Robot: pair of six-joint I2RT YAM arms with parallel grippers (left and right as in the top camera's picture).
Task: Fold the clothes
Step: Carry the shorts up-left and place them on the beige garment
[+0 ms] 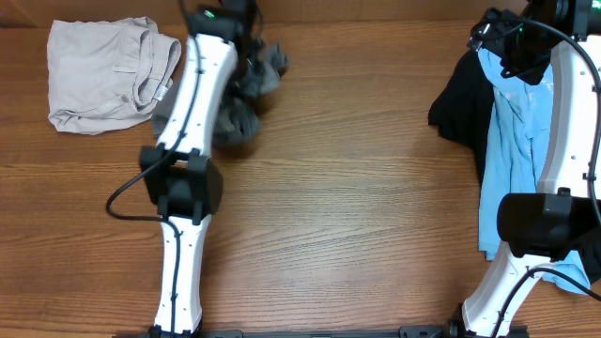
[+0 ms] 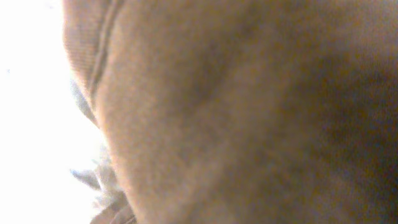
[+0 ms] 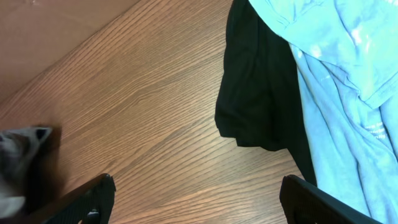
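Left gripper [image 1: 246,45]: overhead, closed on crumpled grey shorts [image 1: 268,64] at the far side of the table [image 1: 357,188], beige shorts [image 1: 103,75] lying well to the left. Left wrist: cloth fills the view, fingers hidden. Right wrist: right gripper [image 3: 199,205], jaws wide apart above bare wood, beside black garment [image 3: 255,93] and blue T-shirt [image 3: 342,81].

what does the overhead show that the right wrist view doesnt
Only the overhead: the beige shorts at the far left and the left arm reaching over a crumpled grey garment. Only the right wrist: the right claw close up, open over bare wood. Both: the black garment, the light-blue T-shirt partly over it, and the wooden table; a grey scrap at the wrist view's left edge is probably that grey garment.
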